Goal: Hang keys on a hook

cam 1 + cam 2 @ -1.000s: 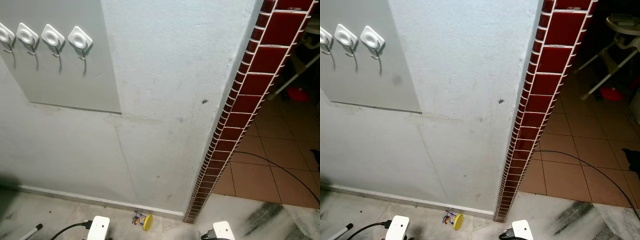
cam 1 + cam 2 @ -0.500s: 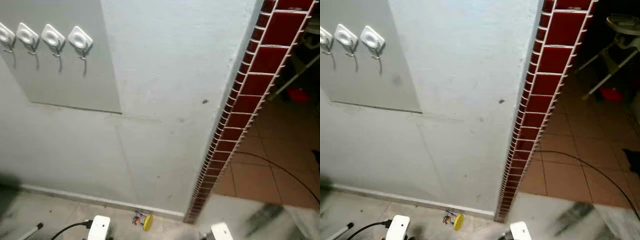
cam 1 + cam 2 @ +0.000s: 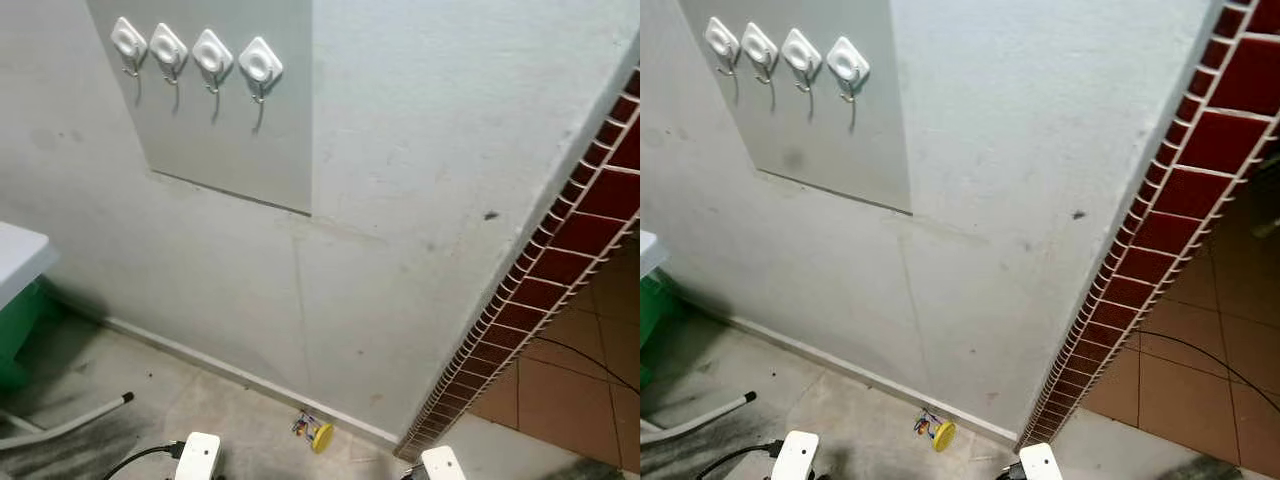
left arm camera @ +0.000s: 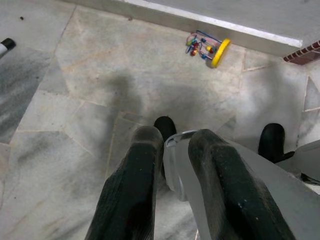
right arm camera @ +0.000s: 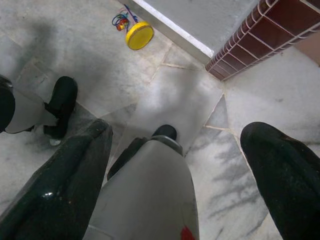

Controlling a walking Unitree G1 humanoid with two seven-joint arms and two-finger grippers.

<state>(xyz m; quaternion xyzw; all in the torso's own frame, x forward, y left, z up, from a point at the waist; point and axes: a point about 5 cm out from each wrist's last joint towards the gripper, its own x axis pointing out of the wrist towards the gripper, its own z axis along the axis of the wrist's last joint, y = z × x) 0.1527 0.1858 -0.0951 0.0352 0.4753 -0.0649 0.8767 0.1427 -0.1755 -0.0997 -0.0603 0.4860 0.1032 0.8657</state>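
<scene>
A small bead-maze toy, with a round yellow base and coloured beads on wire loops, is lying on the marble floor (image 3: 220, 420) right against the white skirting at the foot of the wall, near the corner where the dark red tile edging (image 3: 560, 270) begins. Neither gripper is holding the keys, so the task is sitting at its very start: picking up, lifting and hanging are all left to do. High above the toy on the grey wall panel (image 3: 220, 130), four white adhesive hooks (image 3: 260, 68) are standing in a row, and all four seem to be bare, though they are small at this range. The left gripper (image 4: 170, 150) is hanging low over the floor with its fingers nearly together and nothing between them. The right gripper (image 5: 175, 135) is hanging likewise, fingers spread wide and unloaded, well apart from the toy.
</scene>
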